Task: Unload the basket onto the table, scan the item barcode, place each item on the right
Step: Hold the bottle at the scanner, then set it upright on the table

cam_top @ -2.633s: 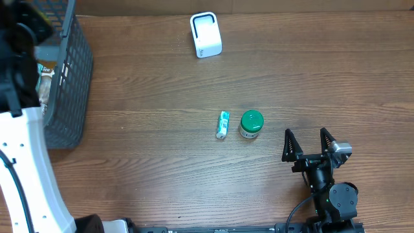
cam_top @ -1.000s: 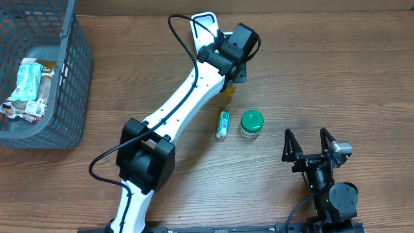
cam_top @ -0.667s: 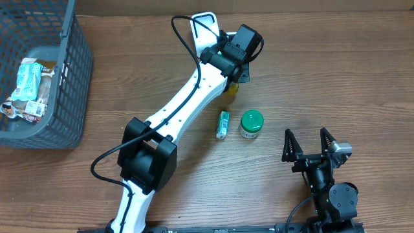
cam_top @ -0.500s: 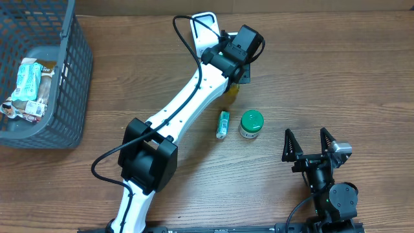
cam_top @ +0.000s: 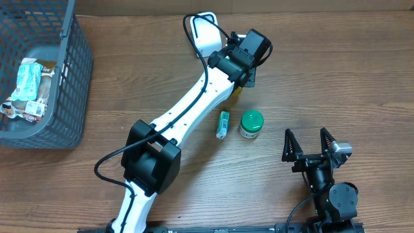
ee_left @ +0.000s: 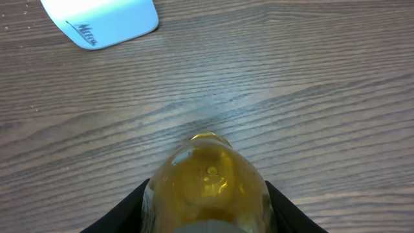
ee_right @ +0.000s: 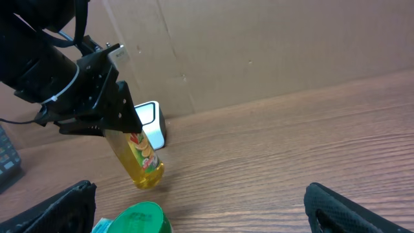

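Shows a wooden table with a grey basket at its far left, packets inside. Extends the left arm across the middle. Clamps the left gripper on the upper body of a yellow bottle, tilted, base down, just beside the white scanner; touching the table or not, cannot tell. Parks the right gripper at the near right, jaws wide, empty. Has a green-lidded jar and a small tube side by side near the bottle.
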Controlling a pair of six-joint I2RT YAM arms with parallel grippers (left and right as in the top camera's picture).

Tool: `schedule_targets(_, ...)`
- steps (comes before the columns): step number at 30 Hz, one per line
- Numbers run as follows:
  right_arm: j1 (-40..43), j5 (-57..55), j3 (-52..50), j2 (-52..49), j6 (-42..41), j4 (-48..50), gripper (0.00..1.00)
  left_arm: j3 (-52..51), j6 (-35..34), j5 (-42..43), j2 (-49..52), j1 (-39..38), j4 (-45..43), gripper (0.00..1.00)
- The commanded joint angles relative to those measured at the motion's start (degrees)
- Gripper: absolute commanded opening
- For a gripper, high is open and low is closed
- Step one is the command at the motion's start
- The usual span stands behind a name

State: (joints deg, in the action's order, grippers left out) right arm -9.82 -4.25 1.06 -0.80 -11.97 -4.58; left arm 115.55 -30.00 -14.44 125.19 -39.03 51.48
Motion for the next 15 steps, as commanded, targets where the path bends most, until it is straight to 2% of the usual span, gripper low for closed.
schedule_targets(1,0.20,0.31,-0.61,0.57,0.26,0.15,1.00,0.81,1.29,-2.40,2.78,-0.33,-0.63,0.45)
schedule_targets(10,0.20,0.31,-0.61,0.57,0.26,0.15,1.00,0.81,1.27,-2.49,5.35,-0.31,-1.25,0.47)
schedule_targets(12,0.20,0.31,-0.61,0.57,0.26,0.17,1.00,0.81,1.29,-2.51,5.53,-0.33,-1.20,0.55)
schedule_targets(15,0.20,0.31,-0.61,0.57,0.26,0.15,1.00,0.81,1.29,-2.49,5.53,-0.33,-1.22,0.73)
